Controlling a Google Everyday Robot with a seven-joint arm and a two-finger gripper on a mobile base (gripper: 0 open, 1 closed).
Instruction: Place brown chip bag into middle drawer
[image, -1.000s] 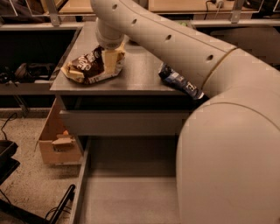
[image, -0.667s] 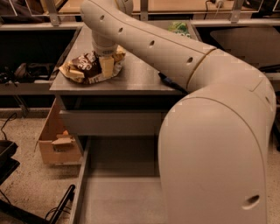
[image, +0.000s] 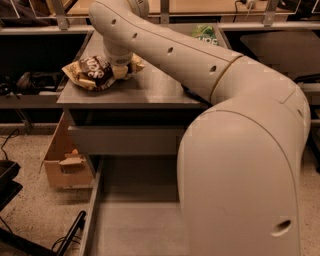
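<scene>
End effector (image: 120, 69) at brown chip bag (image: 90, 74) — middle drawer (image: 137, 225) (below) open.

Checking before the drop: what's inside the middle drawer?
The middle drawer shows only its grey floor in the left part; the arm covers its right part. The gripper is up on the cabinet top, at the brown chip bag.

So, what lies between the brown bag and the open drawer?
Camera view: a strip of countertop, then a shut drawer front. The gripper is at the bag; the drawer is open below.
</scene>
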